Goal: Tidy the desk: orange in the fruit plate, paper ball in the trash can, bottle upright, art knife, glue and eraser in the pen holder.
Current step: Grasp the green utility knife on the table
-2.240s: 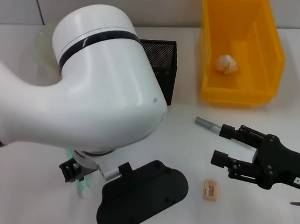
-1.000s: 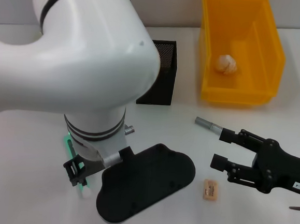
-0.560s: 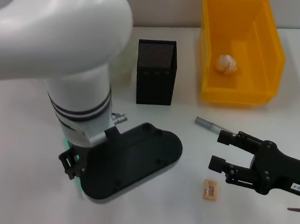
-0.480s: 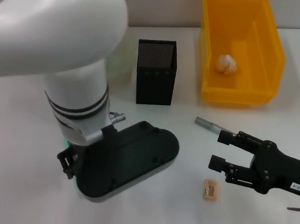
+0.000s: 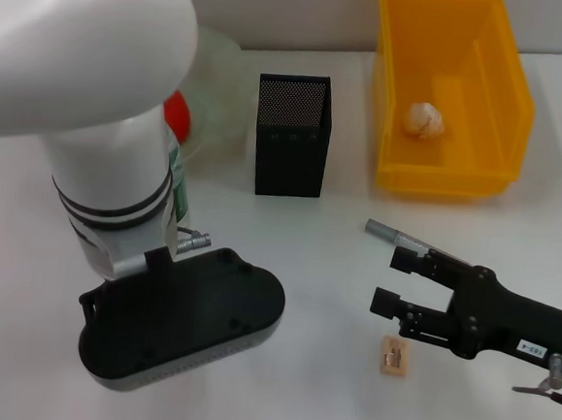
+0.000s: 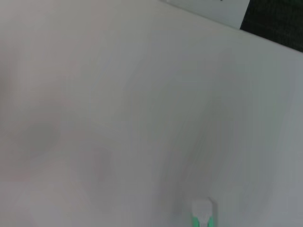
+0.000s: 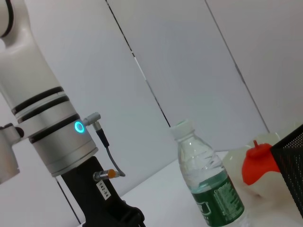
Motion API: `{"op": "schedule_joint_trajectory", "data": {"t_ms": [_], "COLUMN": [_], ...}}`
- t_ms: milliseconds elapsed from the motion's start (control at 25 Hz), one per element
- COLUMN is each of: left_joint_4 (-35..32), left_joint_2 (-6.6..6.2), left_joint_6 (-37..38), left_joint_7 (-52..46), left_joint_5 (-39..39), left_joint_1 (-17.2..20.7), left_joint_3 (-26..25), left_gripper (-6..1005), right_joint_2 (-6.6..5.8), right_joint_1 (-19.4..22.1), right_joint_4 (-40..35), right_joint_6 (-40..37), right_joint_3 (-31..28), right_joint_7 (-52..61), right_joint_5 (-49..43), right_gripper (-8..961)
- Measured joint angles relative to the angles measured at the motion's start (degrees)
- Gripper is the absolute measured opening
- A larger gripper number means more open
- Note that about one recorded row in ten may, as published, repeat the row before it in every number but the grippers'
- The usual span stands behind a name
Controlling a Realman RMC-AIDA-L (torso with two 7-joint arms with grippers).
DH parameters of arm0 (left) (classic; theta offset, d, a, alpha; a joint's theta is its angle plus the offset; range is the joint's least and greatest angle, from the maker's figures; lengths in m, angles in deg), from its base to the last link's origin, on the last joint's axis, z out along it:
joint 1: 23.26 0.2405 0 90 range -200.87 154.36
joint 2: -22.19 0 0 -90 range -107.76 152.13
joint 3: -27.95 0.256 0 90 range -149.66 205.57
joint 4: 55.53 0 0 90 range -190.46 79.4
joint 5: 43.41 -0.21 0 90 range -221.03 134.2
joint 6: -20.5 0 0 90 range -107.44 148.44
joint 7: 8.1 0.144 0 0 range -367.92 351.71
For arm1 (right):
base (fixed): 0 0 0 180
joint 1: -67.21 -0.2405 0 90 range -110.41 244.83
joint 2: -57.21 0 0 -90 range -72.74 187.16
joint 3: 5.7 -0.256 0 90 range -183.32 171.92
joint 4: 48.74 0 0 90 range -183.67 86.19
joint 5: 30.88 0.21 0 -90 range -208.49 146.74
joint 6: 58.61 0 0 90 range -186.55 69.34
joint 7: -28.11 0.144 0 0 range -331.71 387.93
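The bottle (image 7: 208, 184) stands upright with its white cap on; in the head view only a strip of its green label (image 5: 177, 192) shows behind my left arm. The orange (image 5: 177, 112) lies in the pale-green fruit plate (image 5: 223, 58). The paper ball (image 5: 424, 119) sits in the yellow trash can (image 5: 508, 111). The black mesh pen holder (image 5: 291, 148) stands mid-table. The tan eraser (image 5: 393, 356) lies just below my right gripper (image 5: 397, 282), which is open and holds nothing. A grey stick (image 5: 388, 231) lies just beyond it. My left wrist housing (image 5: 180, 319) hovers near left, hiding its gripper.
The left arm's white bulk (image 5: 77, 77) fills the left of the table. In the left wrist view I see bare white tabletop and a small white-and-green piece (image 6: 203, 215) at the picture's edge. Open tabletop lies between the pen holder and my right gripper.
My left arm has lifted and swung left, uncovering the pen holder, the orange, the plate and the bottle's label. My right gripper has shifted slightly left, closer to the eraser.
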Motion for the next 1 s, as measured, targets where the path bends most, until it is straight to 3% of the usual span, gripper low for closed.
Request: {"op": "schedule_joint_trajectory", "data": {"t_ms": [320, 720, 1000], "left_joint_4": [3.6, 8.2, 11.9], "left_joint_2": [-0.32, -0.51, -0.52], "left_joint_6": [-1.0, -1.4, -3.5], "left_joint_7": [2.1, 7.4, 10.1], "left_joint_5": [2.2, 4.2, 4.0], "left_joint_1": [-2.1, -4.5, -5.6], "left_joint_3": [0.2, -3.7, -2.8], "left_gripper": [615, 609, 605], "right_joint_2": [0.00, -0.09, -0.19], "right_joint_1": [-0.3, -1.3, -1.6], "right_joint_4": [1.7, 2.0, 2.0], "right_joint_6": [0.8, 1.5, 2.2], "right_joint_3": [-0.2, -0.5, -0.6], "right_joint_7": [-1.1, -1.4, -1.4], "right_joint_5": [0.2, 0.4, 0.5], "right_gripper": [830, 830, 831]}}
